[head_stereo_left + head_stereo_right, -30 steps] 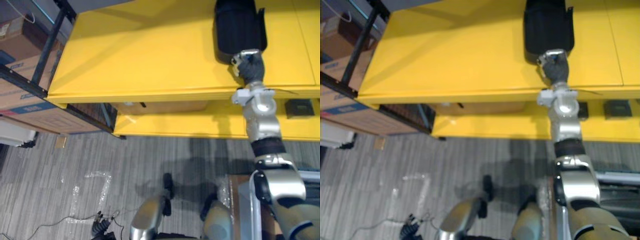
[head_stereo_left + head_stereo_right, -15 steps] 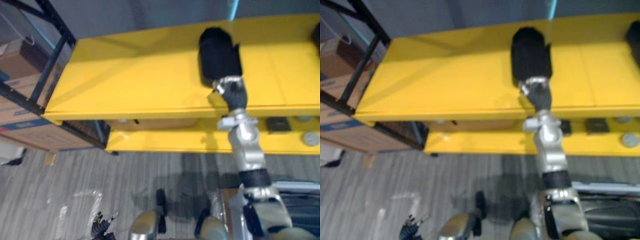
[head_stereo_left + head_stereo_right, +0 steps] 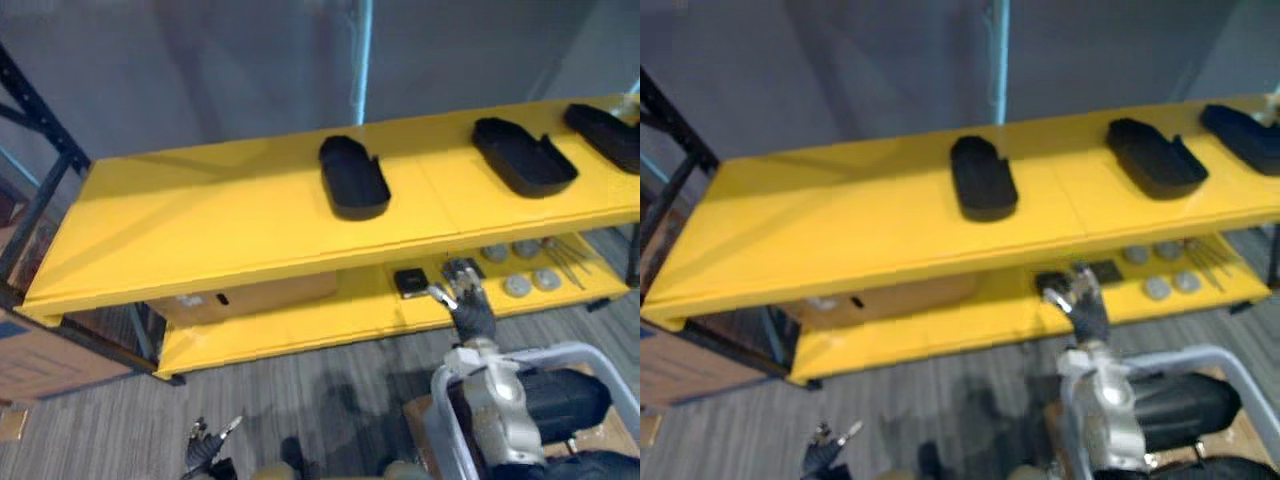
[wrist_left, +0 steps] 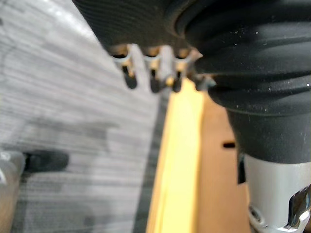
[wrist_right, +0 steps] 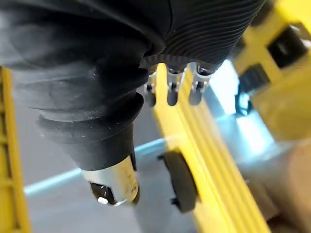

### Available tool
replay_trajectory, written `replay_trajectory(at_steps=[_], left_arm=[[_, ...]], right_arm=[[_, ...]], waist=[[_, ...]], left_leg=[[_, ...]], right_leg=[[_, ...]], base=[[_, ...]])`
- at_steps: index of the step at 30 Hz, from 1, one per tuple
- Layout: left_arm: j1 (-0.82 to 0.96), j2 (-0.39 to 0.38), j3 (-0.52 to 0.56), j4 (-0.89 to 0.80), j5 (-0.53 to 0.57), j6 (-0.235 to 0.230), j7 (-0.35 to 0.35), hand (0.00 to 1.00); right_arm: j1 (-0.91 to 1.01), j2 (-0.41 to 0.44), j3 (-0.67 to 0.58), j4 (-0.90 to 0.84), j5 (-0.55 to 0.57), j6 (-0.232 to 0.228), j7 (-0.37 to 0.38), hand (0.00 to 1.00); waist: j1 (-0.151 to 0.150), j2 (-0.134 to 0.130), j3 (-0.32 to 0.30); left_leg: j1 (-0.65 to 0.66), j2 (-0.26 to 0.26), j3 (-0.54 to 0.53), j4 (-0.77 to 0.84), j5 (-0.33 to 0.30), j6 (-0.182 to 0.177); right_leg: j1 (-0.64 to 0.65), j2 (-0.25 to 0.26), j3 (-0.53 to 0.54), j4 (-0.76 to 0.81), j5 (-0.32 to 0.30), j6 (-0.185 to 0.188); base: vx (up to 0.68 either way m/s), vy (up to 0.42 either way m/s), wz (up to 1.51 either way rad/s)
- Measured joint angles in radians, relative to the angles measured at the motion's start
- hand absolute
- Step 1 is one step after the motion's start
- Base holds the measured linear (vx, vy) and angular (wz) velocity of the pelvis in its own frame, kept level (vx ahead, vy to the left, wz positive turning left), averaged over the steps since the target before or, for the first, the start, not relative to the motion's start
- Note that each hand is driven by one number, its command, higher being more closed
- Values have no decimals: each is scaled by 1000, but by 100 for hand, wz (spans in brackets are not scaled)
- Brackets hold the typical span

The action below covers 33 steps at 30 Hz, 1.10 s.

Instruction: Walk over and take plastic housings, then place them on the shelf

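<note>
Three black plastic housings lie on the top board of the yellow shelf (image 3: 200,230): one in the middle (image 3: 353,177), one further right (image 3: 524,156), one at the right end (image 3: 608,135). My right hand (image 3: 468,305) hangs in front of the shelf, well clear of the middle housing, its fingers (image 5: 168,94) straight and empty. In the right wrist view a housing (image 5: 181,182) rests on the yellow board beyond those fingers. My left hand (image 4: 151,80) points down over the grey floor beside the shelf's yellow edge, fingers straight, holding nothing.
The lower yellow board carries small dark square boxes (image 3: 410,283), round grey discs (image 3: 518,286) and a cardboard box (image 3: 250,297). A black rack upright (image 3: 30,100) stands at the left. A grey plastic bin (image 3: 570,352) with black objects inside sits at the lower right.
My right hand has let go of the middle housing, opened and drawn back off the top board. The camera has swung up and back, bringing two more housings into view.
</note>
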Motion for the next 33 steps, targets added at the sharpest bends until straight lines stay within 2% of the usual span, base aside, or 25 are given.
replay_trajectory(at_steps=[3, 6, 7, 10, 14, 19, 23, 26, 27, 28, 29, 30, 31, 33], left_arm=[[0, 1, 0, 4, 0, 28, 0, 0], [-1, 1, 0, 63, 0, 59, -16, 0], [-6, 3, 5, 83, -4, 68, -27, 0], [-7, 9, 8, 125, -1, 85, -40, 0], [-11, 32, -4, 160, 125, 128, -63, 0], [-16, 50, -11, 198, 175, 170, -69, 0], [-18, 52, -10, 200, 174, 192, -71, 0], [-13, 51, -5, 208, 152, 192, -73, 0], [-10, 51, 5, 220, 134, 190, -74, 0], [-5, 51, 19, 234, 114, 188, -77, 0], [0, 45, 30, 236, 101, 188, -79, 0], [16, 32, 42, 235, 79, 183, -80, 0], [27, 26, 44, 235, 57, 173, -80, 0], [43, 19, 53, 234, 30, 148, -79, 0]], right_arm=[[0, 12, 9, 25, -3, -4, -26, 0], [0, 26, 6, 77, -41, -6, -129, 0], [1, 29, 3, 90, -40, -6, -166, 0], [24, 43, -27, 94, -39, -6, -196, 0], [112, 55, -117, 65, -36, -5, -230, 0], [203, 55, -168, 19, -8, -33, -210, 0], [255, 57, -169, -9, 48, -39, -142, 0], [267, 56, -168, -15, 73, -52, -88, 0], [264, 57, -168, -15, 80, -62, -71, 0], [254, 55, -166, -15, 80, -73, -51, 0], [245, 48, -164, -16, 80, -82, -39, 0], [219, 24, -150, -15, 80, -91, -17, 0], [190, 7, -132, -10, 80, -92, -1, 0], [125, -18, -84, 14, 81, -113, 18, 0]], waist=[[0, -21, -14], [1, -44, -29], [1, -49, -32], [-4, -45, -35], [-52, -42, -35], [-104, -41, -40], [-131, -39, -43], [-130, -36, -52], [-126, -43, -56], [-116, -53, -62], [-105, -52, -62], [-92, -41, -64], [-80, -28, -67], [-60, -28, -65]], left_leg=[[0, -4, 10, 0, -7, 0], [2, -4, 33, 0, -16, 1], [4, -4, 46, 0, -20, 0], [26, -3, 94, 0, -29, -3], [68, 1, 178, 1, -52, -12], [121, 12, 285, 1, -76, -30], [140, 20, 333, 2, -82, -37], [140, 22, 332, 7, -84, -40], [135, 20, 302, 37, -94, -43], [115, 35, 196, 109, -121, -40], [103, 46, 127, 149, -146, -36], [59, 73, 3, 238, -217, -40], [27, 82, -76, 303, -258, -36], [-30, 78, -205, 419, -311, -13]], right_leg=[[2, -2, 8, -15, 8, 2], [0, -2, 22, -28, 17, 3], [-1, -1, 39, -34, 25, 2], [-1, 1, 79, -39, 37, 1], [-2, 10, 163, -45, 50, 3], [-18, 30, 273, -45, 60, 3], [-30, 44, 318, -47, 60, 1], [-37, 51, 332, -50, 65, -5], [-37, 52, 343, -52, 68, -8], [-39, 58, 369, -54, 72, -8], [-41, 63, 382, -54, 76, -8], [-55, 86, 415, -55, 80, -4], [-65, 99, 442, -58, 83, -8], [-88, 111, 496, -58, 97, -13]], base=[[35, 36, -9], [61, 24, -14], [94, 23, -24], [83, 19, -50], [73, 18, -62], [3, 8, -71], [-59, -26, -37], [-41, -37, -12], [5, -72, -35], [12, -64, -47], [-3, -65, -69], [-34, 6, -70], [-51, 53, -92], [-76, 134, -83]])
